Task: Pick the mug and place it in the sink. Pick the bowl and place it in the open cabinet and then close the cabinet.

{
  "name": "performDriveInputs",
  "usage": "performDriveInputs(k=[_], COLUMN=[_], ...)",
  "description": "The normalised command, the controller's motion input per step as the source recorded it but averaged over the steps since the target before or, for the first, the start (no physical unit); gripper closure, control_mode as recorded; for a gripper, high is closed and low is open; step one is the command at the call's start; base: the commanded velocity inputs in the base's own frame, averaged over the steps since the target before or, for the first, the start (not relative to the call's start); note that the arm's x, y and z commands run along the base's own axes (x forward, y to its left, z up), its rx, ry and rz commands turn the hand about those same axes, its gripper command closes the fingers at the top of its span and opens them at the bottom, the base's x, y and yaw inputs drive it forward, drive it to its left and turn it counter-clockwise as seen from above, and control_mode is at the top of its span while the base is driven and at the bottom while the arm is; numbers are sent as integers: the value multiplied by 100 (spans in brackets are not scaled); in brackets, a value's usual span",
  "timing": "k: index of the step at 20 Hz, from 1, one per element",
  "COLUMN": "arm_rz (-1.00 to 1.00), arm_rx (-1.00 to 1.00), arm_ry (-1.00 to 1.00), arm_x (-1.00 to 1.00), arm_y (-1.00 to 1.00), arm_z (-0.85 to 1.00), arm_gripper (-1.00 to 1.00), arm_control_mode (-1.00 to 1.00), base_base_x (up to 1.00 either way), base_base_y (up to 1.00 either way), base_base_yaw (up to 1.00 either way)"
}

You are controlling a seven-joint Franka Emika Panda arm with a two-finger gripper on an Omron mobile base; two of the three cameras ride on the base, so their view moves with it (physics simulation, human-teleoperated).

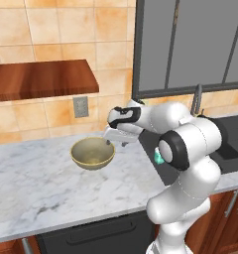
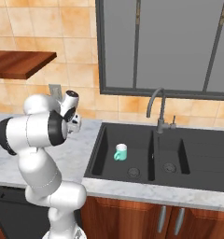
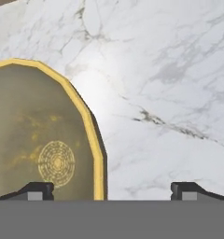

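Tan tiled wall behind white marble counter w/ grey veining. Grey outlet plate on tiles. Dark-framed window, 3+ grey panes, above counter at right. Reddish-brown wood cupboard fronts below, 2 silver handles. Dark appliance panel under counter. Even, soft light.

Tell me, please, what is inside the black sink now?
The teal mug stands upright in the left basin of the sink. The right basin holds only its drain. The near wall hides the basin's front floor.
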Motion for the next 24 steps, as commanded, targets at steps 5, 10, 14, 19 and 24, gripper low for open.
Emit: performDriveInputs(k=[5, 10, 14, 19, 24], arm_rz=[0, 0, 0, 0, 0], arm_rx=[12, 12, 12, 8, 0], arm_ry=[3, 2, 0, 0, -7], arm_x=[17, 10, 3, 0, -15], arm_y=[19, 22, 29, 27, 5], arm_z=[-16, -22, -37, -37, -3], arm_gripper=[-100, -100, 100, 100, 100], arm_control_mode=[-100, -100, -100, -100, -100], base_base_x=[0, 0, 0, 0, 0], base_base_y=[0, 0, 0, 0, 0], base_base_yaw=[0, 0, 0, 0, 0])
